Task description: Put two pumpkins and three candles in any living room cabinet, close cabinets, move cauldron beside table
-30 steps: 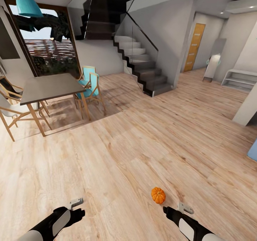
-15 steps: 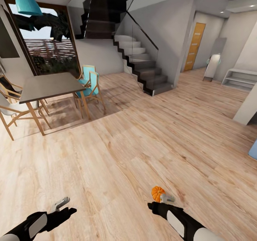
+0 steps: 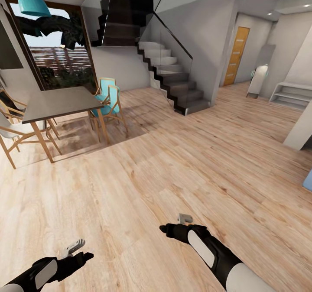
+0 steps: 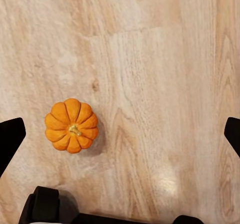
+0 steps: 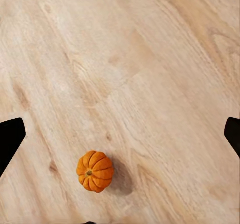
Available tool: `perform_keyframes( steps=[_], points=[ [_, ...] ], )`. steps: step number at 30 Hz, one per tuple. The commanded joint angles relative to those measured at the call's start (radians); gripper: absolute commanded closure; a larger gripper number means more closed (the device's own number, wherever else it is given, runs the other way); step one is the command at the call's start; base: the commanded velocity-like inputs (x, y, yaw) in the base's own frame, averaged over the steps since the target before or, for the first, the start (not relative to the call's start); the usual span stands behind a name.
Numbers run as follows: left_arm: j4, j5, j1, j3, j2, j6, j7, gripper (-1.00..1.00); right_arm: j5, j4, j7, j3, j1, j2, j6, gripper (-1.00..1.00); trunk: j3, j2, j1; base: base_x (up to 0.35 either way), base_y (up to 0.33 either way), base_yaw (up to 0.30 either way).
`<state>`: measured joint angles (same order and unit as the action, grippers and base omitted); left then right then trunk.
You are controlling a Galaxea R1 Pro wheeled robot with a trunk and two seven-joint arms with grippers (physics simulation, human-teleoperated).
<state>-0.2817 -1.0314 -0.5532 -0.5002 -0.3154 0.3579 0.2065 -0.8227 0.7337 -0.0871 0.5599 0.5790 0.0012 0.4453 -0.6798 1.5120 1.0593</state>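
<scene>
Floor (image 3: 173, 166): light wood planks, visible grain and knots, satin sheen. Pumpkin (image 4: 71, 125): matt orange ribbed skin, dry tan stem. Right claw (image 3: 173, 229): matt black housing, glossy white forearm shell. Dining surface (image 3: 56, 103): matt grey-brown top, pale wood legs. Stair balustrade (image 3: 173, 45): clear glass.

Pale wood-plank floor (image 4: 165, 59), bearing one orange pumpkin (image 4: 71, 125) upright, stem up; farther off, dining surface (image 3: 58, 103) and chairs (image 3: 108, 101).
</scene>
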Motion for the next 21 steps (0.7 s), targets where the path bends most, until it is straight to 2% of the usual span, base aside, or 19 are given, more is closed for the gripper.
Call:
perform_keyframes(
  steps=[1, 11, 15, 21],
  points=[
    [-0.001, -0.004, -0.001, -0.004, 0.0, 0.003, 0.002, -1.0, -0.017, 0.025, -0.009, 0.003, 0.001, -0.001, 0.019, -1.0, -0.004, 0.008, 0.004, 0.0, 0.0, 0.0],
    [0.033, -0.007, 0.0, -0.013, 0.008, -0.008, 0.011, -1.0, -0.025, 0.12, -0.01, 0.005, 0.001, -0.005, 0.087, -1.0, -0.035, 0.078, 0.042, 0.0, 0.0, 0.0],
    [0.053, -0.005, 0.001, -0.012, 0.006, -0.008, 0.089, -1.0, -0.026, 0.13, -0.008, 0.006, 0.001, -0.003, 0.096, -1.0, -0.048, 0.106, 0.058, 0.0, 0.0, 0.0],
    [0.086, -0.004, 0.001, -0.008, -0.004, -0.008, 0.16, -1.0, -0.027, 0.133, -0.005, 0.006, 0.001, -0.001, 0.098, -1.0, -0.067, 0.148, 0.081, 0.0, 0.0, 0.0]
  ],
)
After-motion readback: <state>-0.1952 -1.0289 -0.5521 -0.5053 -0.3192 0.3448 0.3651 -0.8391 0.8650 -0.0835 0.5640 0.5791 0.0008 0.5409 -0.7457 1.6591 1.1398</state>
